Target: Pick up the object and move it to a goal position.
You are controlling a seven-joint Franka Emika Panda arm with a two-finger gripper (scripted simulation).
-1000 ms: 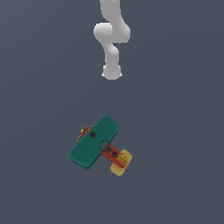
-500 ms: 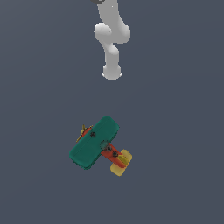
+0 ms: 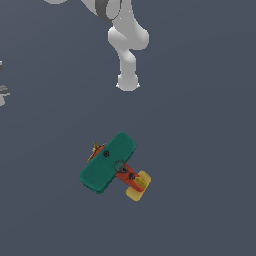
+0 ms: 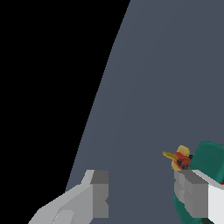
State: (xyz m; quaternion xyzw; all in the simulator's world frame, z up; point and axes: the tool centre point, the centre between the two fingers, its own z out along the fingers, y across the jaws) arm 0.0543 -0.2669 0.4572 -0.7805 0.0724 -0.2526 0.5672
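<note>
The toy airplane (image 3: 111,164) lies flat on the grey floor, with a teal-green wing, a red-orange body with black screws, a yellow tail (image 3: 138,185) and a small yellow propeller. In the wrist view the airplane (image 4: 205,164) shows beside one finger, propeller first. My gripper (image 4: 141,186) is open and empty, its fingers (image 4: 97,192) wide apart, above the floor and off to the side of the airplane. In the exterior view only grey bits at the left edge (image 3: 2,92) show, which may be the gripper.
The white arm base (image 3: 127,82) stands on the floor beyond the airplane in the exterior view. In the wrist view the grey floor (image 4: 153,87) ends at a slanted edge with black beyond it.
The arm's upper links have swung toward the exterior view's left. The airplane has not moved.
</note>
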